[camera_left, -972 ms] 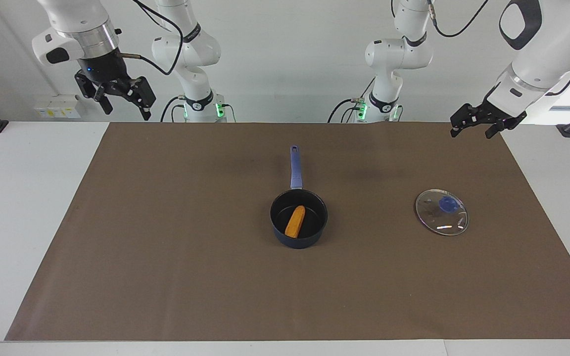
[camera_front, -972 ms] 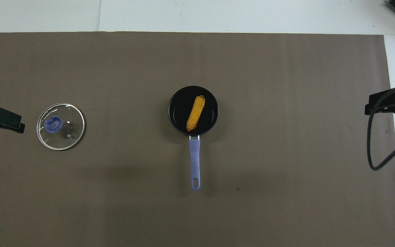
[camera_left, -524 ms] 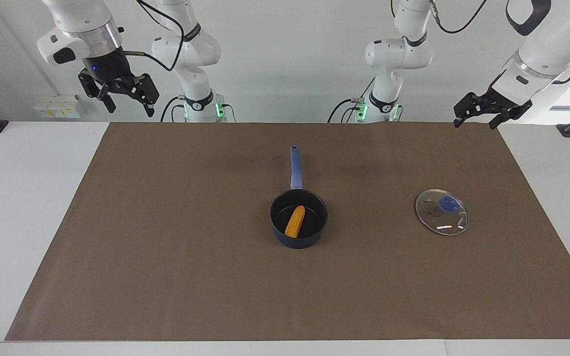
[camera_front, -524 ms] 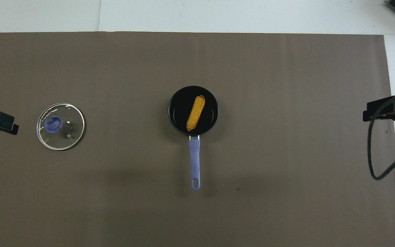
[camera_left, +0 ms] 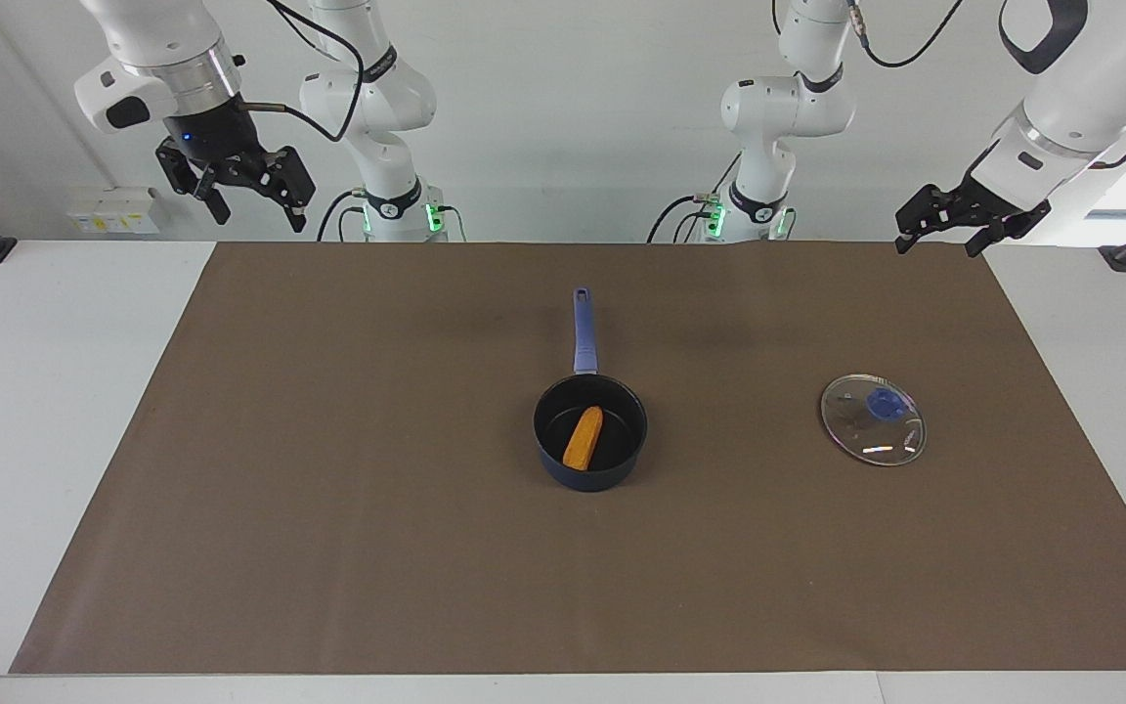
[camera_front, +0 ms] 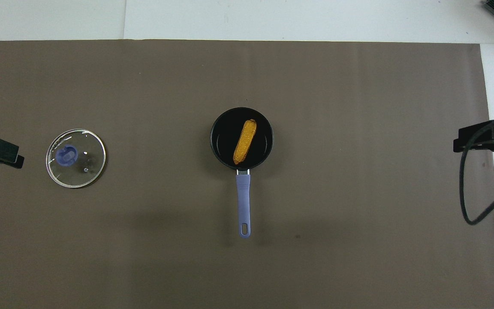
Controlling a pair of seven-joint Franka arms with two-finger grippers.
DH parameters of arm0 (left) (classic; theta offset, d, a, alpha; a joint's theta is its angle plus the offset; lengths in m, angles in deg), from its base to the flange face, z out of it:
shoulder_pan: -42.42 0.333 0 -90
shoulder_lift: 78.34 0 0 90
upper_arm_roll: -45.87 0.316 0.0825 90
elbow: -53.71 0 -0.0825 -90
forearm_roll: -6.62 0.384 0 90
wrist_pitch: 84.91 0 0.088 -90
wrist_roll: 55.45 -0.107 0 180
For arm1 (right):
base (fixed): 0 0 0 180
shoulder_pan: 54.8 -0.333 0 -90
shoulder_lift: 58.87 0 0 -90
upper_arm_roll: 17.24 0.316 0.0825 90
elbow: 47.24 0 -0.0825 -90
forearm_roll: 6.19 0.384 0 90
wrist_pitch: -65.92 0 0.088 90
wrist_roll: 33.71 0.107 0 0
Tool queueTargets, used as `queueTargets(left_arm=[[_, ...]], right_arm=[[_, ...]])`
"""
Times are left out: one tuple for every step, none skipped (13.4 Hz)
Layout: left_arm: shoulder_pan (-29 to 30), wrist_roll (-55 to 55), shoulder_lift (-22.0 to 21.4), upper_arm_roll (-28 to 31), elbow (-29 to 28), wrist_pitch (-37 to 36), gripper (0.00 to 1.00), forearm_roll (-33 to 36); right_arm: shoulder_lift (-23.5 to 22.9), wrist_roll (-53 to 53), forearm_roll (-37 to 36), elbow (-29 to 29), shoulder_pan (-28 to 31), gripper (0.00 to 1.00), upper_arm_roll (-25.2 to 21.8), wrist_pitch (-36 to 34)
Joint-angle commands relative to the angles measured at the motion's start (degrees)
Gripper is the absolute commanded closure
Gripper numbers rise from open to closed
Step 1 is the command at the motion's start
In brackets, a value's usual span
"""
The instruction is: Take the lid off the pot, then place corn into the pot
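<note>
The dark blue pot (camera_left: 590, 433) stands in the middle of the brown mat, its long handle (camera_left: 584, 330) pointing toward the robots. The yellow-orange corn (camera_left: 583, 437) lies inside it, also seen in the overhead view (camera_front: 245, 136). The glass lid (camera_left: 873, 418) with its blue knob lies flat on the mat toward the left arm's end, well apart from the pot (camera_front: 242, 138); it also shows in the overhead view (camera_front: 76, 158). My left gripper (camera_left: 936, 242) is open and empty, raised over the mat's edge near the lid's end. My right gripper (camera_left: 258, 215) is open and empty, raised over the mat's edge at its own end.
The brown mat (camera_left: 328, 489) covers most of the white table (camera_left: 45, 391). A black cable (camera_front: 465, 184) hangs from the right arm over the mat's edge. Both arm bases (camera_left: 387, 210) stand at the robots' edge of the table.
Both grippers have barely moved. Pot, corn and lid have not moved.
</note>
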Motion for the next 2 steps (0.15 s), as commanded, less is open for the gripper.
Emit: queueTargets(left_arm=[[0.2,-0.9,0.6,-0.1,1.5,-0.7,0.00,0.0],[0.2,-0.9,0.5,-0.1,1.5,-0.6,0.00,0.0]], right_arm=[[1.7,-1.7,1.4,-2.3,0.8,0.00,-0.1,1.7],[1.7,-1.7,1.4,-2.3,0.8,0.00,-0.1,1.7]])
